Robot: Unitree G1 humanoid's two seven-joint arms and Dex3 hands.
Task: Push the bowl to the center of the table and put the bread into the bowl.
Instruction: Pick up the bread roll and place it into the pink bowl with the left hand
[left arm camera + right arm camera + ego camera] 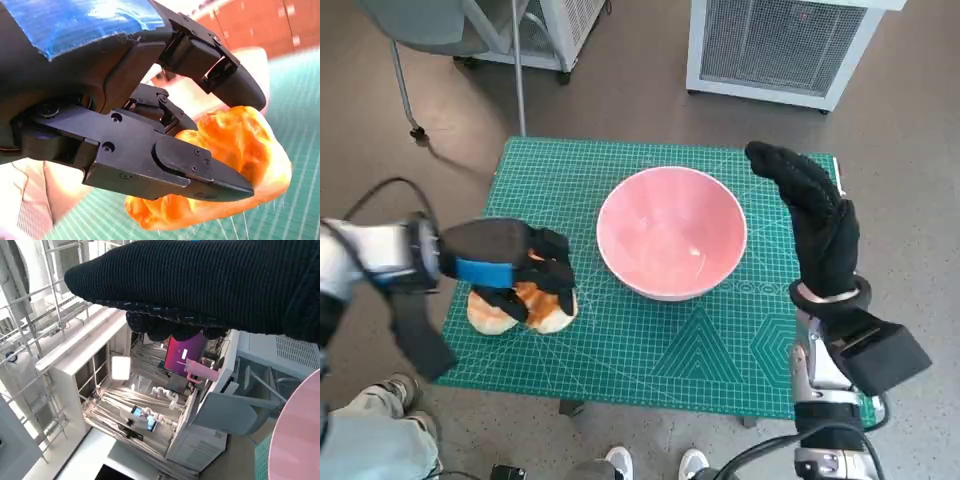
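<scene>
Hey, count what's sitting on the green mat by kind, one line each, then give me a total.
Pink round bowl: 1
Golden-orange glazed bread: 2, under the black left hand, whose fingers close around one
Total: 3 things on the green cutting mat

We see a pink bowl [671, 232] standing upright near the table's middle. The golden-brown bread [535, 305] lies just left of it, toward the table's left edge.

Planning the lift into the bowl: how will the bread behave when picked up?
The bread looks glossy and lumpy, so probably light and possibly slippery. The left hand has its fingers around it. It seems to keep its shape, likely not floppy.
</scene>
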